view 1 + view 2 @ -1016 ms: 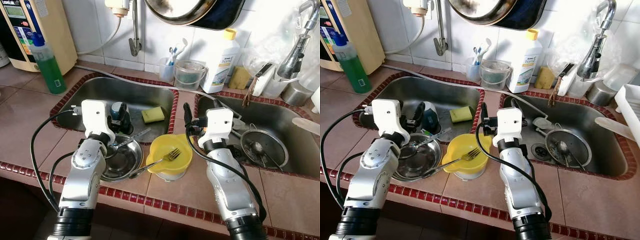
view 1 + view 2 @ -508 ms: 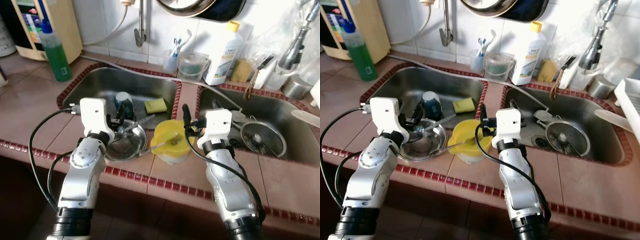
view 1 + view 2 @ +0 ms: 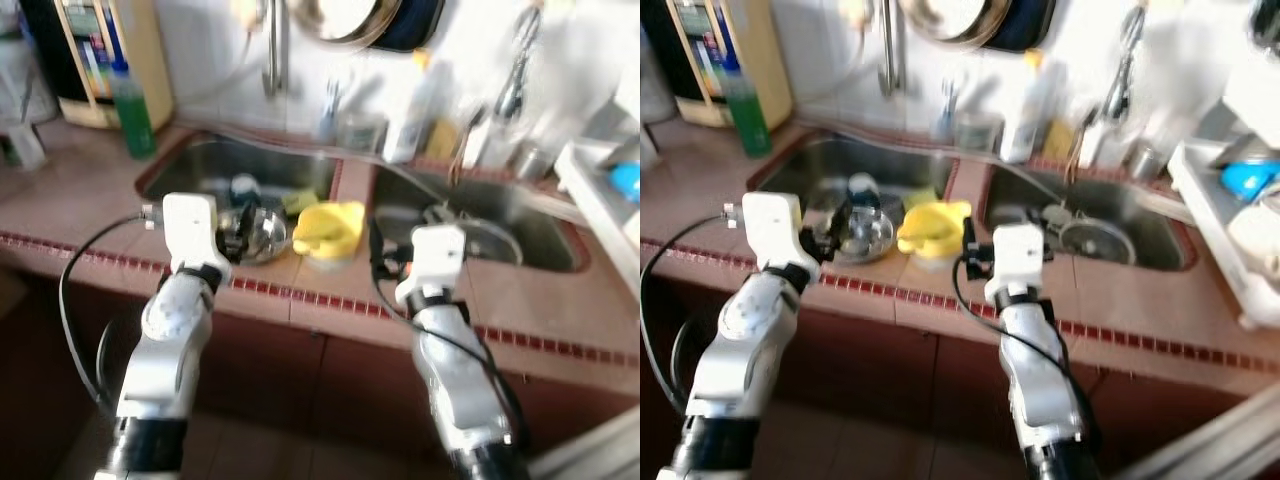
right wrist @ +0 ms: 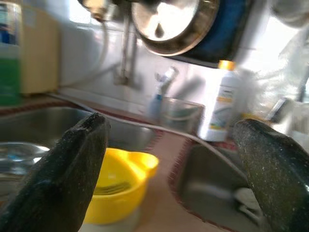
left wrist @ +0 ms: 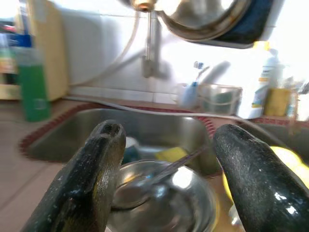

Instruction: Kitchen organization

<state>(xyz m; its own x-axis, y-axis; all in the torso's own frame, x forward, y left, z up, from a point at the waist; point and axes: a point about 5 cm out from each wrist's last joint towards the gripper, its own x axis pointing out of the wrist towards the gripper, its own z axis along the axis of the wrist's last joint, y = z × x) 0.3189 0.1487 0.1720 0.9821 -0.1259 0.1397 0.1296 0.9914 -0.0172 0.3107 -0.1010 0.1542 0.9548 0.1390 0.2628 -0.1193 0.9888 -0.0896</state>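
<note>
Both grippers are hanging with jaws spread and empty: the left gripper is facing the steel bowl holding a spoon, and the right gripper is facing the yellow bowl with its fork, both on the near counter edge by the sinks, apparently awaiting sorting.

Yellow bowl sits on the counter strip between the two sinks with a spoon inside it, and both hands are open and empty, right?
Not quite: the right wrist view shows a fork, not a spoon, inside the yellow bowl. The rest holds: the bowl sits on the counter strip between the two sinks, and the left hand and right hand are both open and empty.
</note>
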